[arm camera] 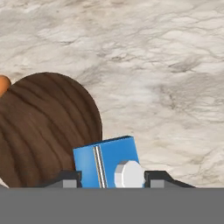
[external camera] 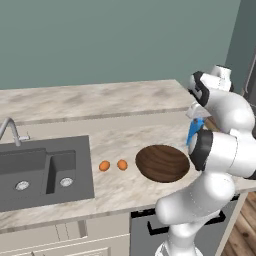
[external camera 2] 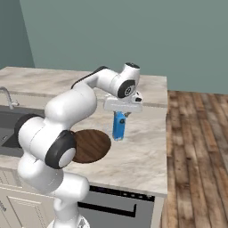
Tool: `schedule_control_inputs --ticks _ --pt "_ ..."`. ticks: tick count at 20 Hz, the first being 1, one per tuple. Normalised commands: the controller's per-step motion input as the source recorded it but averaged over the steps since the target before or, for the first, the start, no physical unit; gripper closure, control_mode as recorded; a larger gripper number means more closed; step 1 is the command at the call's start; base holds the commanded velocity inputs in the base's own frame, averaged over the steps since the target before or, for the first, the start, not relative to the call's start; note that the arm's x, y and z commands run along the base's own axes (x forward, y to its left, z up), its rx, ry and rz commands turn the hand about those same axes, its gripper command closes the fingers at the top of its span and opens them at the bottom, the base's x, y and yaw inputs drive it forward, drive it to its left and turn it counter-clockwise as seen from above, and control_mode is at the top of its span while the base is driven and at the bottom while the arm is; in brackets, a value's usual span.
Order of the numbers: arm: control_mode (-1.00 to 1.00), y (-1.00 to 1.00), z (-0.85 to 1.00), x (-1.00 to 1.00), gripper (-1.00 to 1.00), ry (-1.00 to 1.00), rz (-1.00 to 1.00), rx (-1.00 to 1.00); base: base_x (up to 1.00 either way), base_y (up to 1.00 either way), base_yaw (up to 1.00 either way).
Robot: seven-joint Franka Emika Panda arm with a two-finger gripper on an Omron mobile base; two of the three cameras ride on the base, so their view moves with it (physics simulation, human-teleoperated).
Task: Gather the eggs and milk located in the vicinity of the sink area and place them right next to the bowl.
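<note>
Jaws stand one on each side of the milk (arm camera: 107, 161), seen from above in the hand view: the dark fingertips (arm camera: 65, 178) sit against the carton's left and right flanks at its top, so the gripper (external camera 2: 119, 116) appears closed on the carton. Whether the pads actually press the sides cannot be confirmed from these angles.

In the right base view the carton stands upright with its base on or just above the counter (external camera 2: 142, 151); contact with the surface cannot be told. It is just beside the bowl (external camera 2: 91, 145), on the bowl's side away from the sink (external camera: 42, 170). In the left base view the carton (external camera: 194, 131) shows partly behind the arm's elbow.

Two eggs (external camera: 113, 165) lie on the counter side by side, between the sink and the bowl (external camera: 162, 163), close to the bowl's rim. One egg's edge (arm camera: 3, 84) shows past the far rim of the bowl (arm camera: 43, 127) in the hand view.

A curved faucet (external camera: 10, 129) rises behind the sink. Wooden flooring (external camera 2: 196, 160) lies beyond the counter's end.
</note>
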Motion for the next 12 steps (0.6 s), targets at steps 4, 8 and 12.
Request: schedule_control_inputs --ticks 4,8,12 --pt "-1.0 -0.41 0.0 0.0 1.0 0.02 0.02 0.0 0.0 0.0 0.0" --pt "-1.0 -0.03 -0.32 0.0 1.0 0.0 0.01 0.0 0.0 0.0 0.0" --pt "-1.0 0.0 -0.59 0.0 1.0 -0.01 0.01 0.0 0.0 0.0 0.0"
